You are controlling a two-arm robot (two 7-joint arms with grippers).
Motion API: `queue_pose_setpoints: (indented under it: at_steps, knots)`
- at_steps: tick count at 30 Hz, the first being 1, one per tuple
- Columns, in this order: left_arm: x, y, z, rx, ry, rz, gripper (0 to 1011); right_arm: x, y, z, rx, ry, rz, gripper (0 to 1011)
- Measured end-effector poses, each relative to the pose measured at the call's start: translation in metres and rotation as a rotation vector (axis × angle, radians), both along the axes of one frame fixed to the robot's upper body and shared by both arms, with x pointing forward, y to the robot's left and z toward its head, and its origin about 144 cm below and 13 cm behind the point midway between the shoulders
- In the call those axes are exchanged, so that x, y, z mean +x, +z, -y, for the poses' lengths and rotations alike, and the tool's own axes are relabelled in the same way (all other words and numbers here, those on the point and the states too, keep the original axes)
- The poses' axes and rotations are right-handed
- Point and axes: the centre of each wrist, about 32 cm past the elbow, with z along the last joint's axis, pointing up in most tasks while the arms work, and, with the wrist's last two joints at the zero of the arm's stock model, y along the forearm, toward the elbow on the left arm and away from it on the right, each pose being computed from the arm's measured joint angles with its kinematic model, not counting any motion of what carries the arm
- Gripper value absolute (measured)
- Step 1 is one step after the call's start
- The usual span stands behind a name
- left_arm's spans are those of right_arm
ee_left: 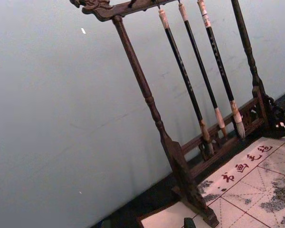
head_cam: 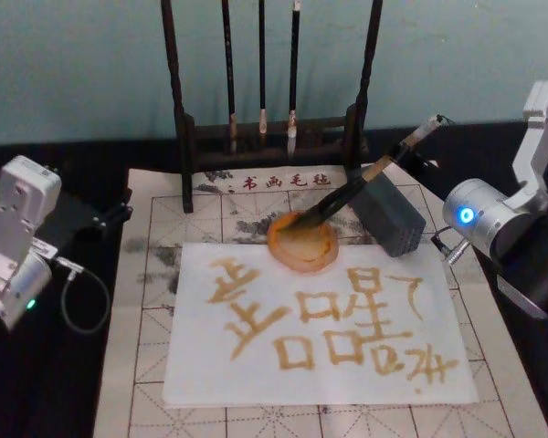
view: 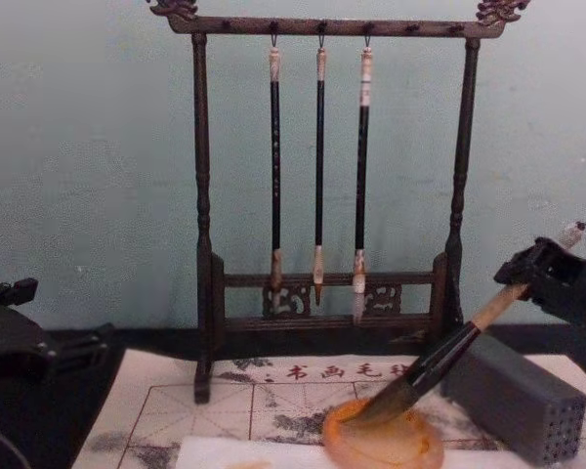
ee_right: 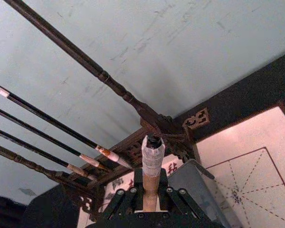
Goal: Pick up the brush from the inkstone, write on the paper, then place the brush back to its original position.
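The brush point(head_cam: 347, 196) lies slanted, its dark tuft resting in the round orange inkstone point(head_cam: 279, 246) and its tan handle leaning over the grey block. In the chest view the brush point(view: 439, 366) dips into the inkstone point(view: 371, 445) the same way. My right gripper point(head_cam: 418, 137) holds the handle's upper end near the white cap, its fingers shut on the brush point(ee_right: 152, 161). The white paper point(head_cam: 256, 365) in front of the inkstone carries several ochre characters. My left gripper point(head_cam: 114, 214) is parked off the mat's left edge.
A grey rectangular block point(head_cam: 393, 214) with small holes stands right of the inkstone. Behind it, a dark wooden rack point(view: 203, 195) holds three thin black brushes point(view: 319, 166). A gridded felt mat point(head_cam: 146, 274) lies under the paper on the black table.
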Motion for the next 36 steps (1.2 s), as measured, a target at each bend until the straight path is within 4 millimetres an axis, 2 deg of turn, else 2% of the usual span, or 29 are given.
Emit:
queue_pose_setpoints:
  at_steps: [13, 17, 21, 24, 29, 31, 33, 36]
  knots:
    - [0.0000, 0.0000, 0.0000, 0.000, 0.000, 0.000, 1001, 0.0000, -0.0001, 0.0001, 0.003, 0.001, 0.001, 202]
    - [0.0000, 0.0000, 0.0000, 0.000, 0.000, 0.000, 1001, 0.0000, 0.0000, 0.0002, 0.003, 0.000, 0.001, 281]
    - [0.0000, 0.0000, 0.0000, 0.000, 0.000, 0.000, 1001, 0.0000, 0.0000, 0.0003, 0.003, 0.000, 0.002, 419]
    - [0.0000, 0.0000, 0.0000, 0.000, 0.000, 0.000, 1001, 0.0000, 0.0000, 0.0003, 0.003, 0.000, 0.002, 471]
    - [0.0000, 0.0000, 0.0000, 0.000, 0.000, 0.000, 1001, 0.0000, 0.0000, 0.0003, 0.003, 0.001, 0.002, 658]
    - [0.0000, 0.0000, 0.0000, 0.000, 0.000, 0.000, 1001, 0.0000, 0.0000, 0.0003, 0.003, 0.001, 0.002, 697]
    - [0.0000, 0.0000, 0.0000, 0.000, 0.000, 0.000, 1001, 0.0000, 0.0000, 0.0003, 0.003, 0.001, 0.002, 790]
    - [0.0000, 0.0000, 0.0000, 0.000, 0.000, 0.000, 1001, 0.0000, 0.0000, 0.0003, 0.003, 0.001, 0.002, 846]
